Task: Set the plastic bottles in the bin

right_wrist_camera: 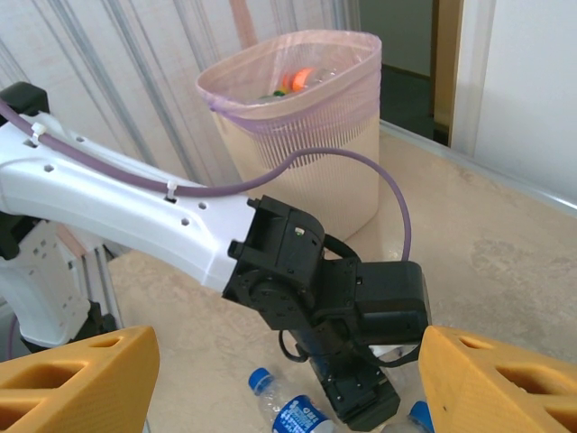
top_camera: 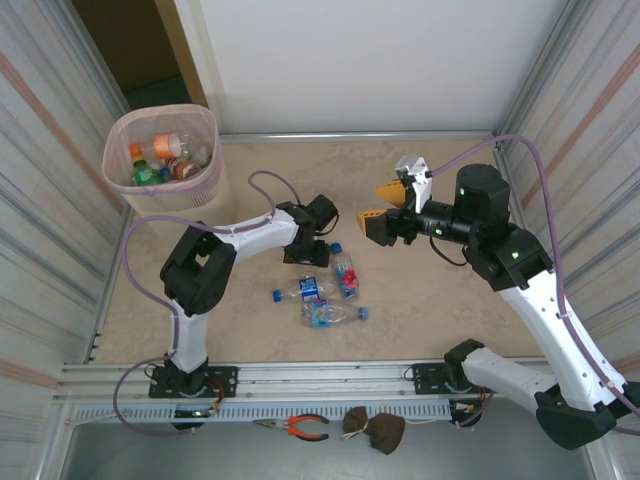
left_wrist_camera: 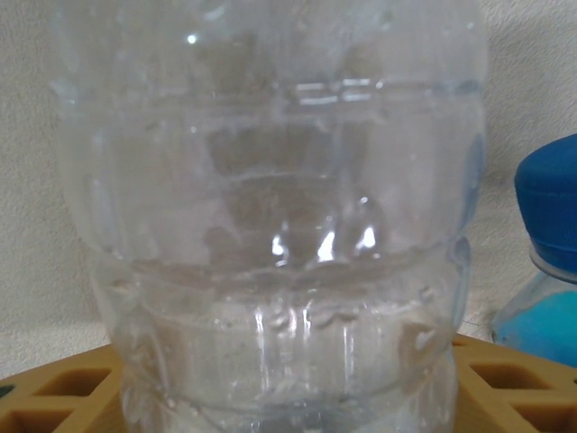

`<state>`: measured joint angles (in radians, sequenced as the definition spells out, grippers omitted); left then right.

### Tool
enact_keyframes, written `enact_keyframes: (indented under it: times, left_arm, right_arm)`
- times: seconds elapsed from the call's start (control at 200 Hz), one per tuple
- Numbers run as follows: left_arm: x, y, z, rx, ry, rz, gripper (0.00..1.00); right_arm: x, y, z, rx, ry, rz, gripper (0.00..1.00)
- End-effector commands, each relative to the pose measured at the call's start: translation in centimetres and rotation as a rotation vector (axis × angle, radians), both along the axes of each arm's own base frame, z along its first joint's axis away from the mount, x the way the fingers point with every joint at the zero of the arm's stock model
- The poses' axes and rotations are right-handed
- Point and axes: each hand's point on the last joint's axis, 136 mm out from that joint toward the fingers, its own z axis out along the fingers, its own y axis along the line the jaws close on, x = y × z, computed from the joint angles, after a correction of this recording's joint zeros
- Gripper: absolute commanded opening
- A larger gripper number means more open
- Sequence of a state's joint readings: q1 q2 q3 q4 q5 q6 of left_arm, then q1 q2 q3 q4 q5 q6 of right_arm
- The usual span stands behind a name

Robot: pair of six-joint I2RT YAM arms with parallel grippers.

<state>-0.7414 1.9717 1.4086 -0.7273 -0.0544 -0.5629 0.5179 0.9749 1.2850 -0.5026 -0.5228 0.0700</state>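
A clear plastic bottle (left_wrist_camera: 270, 225) lies between my left gripper's (left_wrist_camera: 284, 397) orange fingers (left_wrist_camera: 54, 390). From above, the left gripper (top_camera: 308, 252) points down at a cluster of plastic bottles on the floor: a clear one with a blue label (top_camera: 303, 290), a red-labelled one (top_camera: 347, 278) and another clear one (top_camera: 335, 315). The beige bin (top_camera: 210, 185) with a pink liner stands at the far left, several bottles inside. My right gripper (top_camera: 385, 212) hangs open in the air to the right, nothing between its fingers (right_wrist_camera: 496, 383).
A blue-capped bottle (left_wrist_camera: 550, 225) lies just right of the one between the left gripper's fingers. The left arm's black wrist (right_wrist_camera: 334, 298) and purple cable (right_wrist_camera: 397, 207) lie between my right gripper (right_wrist_camera: 288, 388) and the bin (right_wrist_camera: 297, 126). Corrugated walls (top_camera: 50, 230) enclose both sides.
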Motion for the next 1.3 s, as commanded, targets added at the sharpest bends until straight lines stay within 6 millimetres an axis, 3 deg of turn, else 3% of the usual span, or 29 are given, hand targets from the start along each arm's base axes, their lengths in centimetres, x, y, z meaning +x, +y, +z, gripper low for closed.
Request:
enact_keyframes:
  times: [0.0, 0.311, 0.516, 0.771, 0.997, 1.297]
  left_arm:
    - [0.7, 0.4, 2.4, -0.008, -0.061, 0.011, 0.64]
    - [2.3, 0.4, 9.6, -0.067, -0.200, 0.000, 0.63]
    - [3.4, 0.1, 15.3, -0.143, -0.305, -0.026, 0.62]
    - [4.9, 1.3, 22.5, -0.190, -0.403, -0.054, 0.60]
    - [5.8, 4.3, 27.8, -0.174, -0.476, -0.058, 0.60]
    - [6.7, 12.6, 33.4, -0.150, -0.575, 0.059, 0.60]
  right_arm:
    - [-0.4, 0.0, 1.3, 0.012, -0.033, 0.005, 0.75]
    - [-0.3, 0.0, 1.3, 0.010, -0.035, 0.004, 0.75]
    - [-0.3, -0.1, 1.3, 0.007, -0.036, 0.001, 0.75]
    - [-0.3, -0.1, 1.3, 0.007, -0.037, -0.002, 0.75]
    - [-0.4, -0.1, 1.3, 0.010, -0.038, -0.002, 0.75]
    - [-0.4, 0.0, 1.2, 0.019, -0.037, 0.002, 0.75]
